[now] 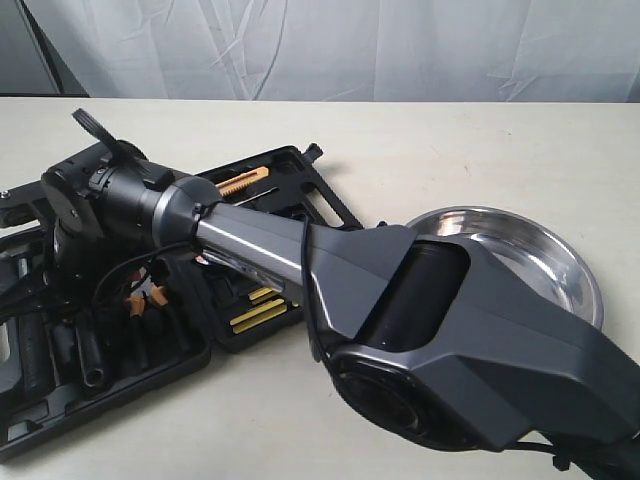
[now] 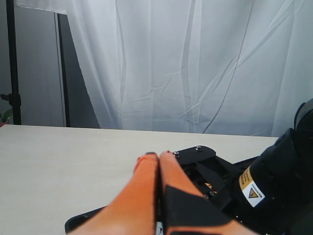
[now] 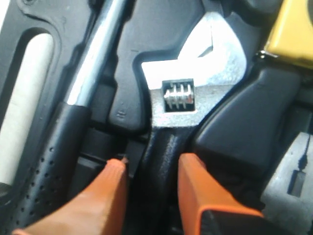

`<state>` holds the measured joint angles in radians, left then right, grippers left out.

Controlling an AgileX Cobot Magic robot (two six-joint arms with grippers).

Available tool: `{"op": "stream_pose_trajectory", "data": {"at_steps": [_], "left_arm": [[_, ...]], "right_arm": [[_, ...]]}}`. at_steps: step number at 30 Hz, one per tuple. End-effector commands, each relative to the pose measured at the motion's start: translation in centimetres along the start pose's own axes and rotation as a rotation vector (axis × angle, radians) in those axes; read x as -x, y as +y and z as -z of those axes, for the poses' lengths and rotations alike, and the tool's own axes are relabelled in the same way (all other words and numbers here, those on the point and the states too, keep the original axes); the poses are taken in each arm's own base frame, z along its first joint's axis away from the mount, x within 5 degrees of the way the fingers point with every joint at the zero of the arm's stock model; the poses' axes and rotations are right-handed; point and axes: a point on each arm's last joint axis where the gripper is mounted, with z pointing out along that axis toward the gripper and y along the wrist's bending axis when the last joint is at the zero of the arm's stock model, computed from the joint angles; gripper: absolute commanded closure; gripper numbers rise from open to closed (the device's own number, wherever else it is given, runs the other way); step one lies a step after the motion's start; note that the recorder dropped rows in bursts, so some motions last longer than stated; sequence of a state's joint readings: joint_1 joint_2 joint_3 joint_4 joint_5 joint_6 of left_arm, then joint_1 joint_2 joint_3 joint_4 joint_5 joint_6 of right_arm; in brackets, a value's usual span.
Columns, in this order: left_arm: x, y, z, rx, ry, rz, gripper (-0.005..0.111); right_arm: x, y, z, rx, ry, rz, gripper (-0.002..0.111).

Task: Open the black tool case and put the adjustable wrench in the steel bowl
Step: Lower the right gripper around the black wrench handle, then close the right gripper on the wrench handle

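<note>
The black tool case (image 1: 100, 420) lies open and flat at the left of the table. In the right wrist view the adjustable wrench (image 3: 215, 63) rests in its moulded recess, silver head and thumbwheel showing. Its black handle runs between the orange fingers (image 3: 110, 186). My right gripper (image 3: 149, 169) has just closed on that handle. In the exterior view the right gripper (image 1: 145, 303) reaches across into the case. The steel bowl (image 1: 560, 260) stands at the right, partly hidden by the right arm. My left gripper (image 2: 158, 155) is shut on nothing, above the table.
A long tool with a chrome shaft and dotted black grip (image 3: 93, 63) lies beside the wrench. A yellow item (image 3: 293, 29) sits near the wrench head. An orange utility knife (image 1: 240, 183) lies in the case's far half. The right arm's body (image 2: 279, 186) is close to my left gripper.
</note>
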<state>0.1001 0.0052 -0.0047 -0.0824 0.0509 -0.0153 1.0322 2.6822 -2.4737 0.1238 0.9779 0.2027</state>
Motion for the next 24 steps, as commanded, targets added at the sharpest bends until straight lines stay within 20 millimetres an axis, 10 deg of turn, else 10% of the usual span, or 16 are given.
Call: {"op": "stream_pose_trajectory", "data": {"at_steps": [1, 7, 12, 24], "left_arm": [[-0.1, 0.0, 0.0, -0.005, 0.0, 0.002, 0.107], [-0.1, 0.0, 0.0, -0.005, 0.0, 0.002, 0.107], [-0.1, 0.0, 0.0, -0.005, 0.0, 0.002, 0.107], [-0.1, 0.0, 0.0, -0.005, 0.0, 0.002, 0.107]], "right_arm": [[-1.4, -1.1, -2.1, -0.063, 0.076, 0.056, 0.102], [-1.5, -1.2, -2.1, -0.073, 0.081, 0.088, 0.085], [-1.5, -1.3, -2.2, -0.085, 0.083, 0.137, 0.109], [0.0, -0.9, 0.9, -0.111, 0.03, 0.163, 0.109]]}}
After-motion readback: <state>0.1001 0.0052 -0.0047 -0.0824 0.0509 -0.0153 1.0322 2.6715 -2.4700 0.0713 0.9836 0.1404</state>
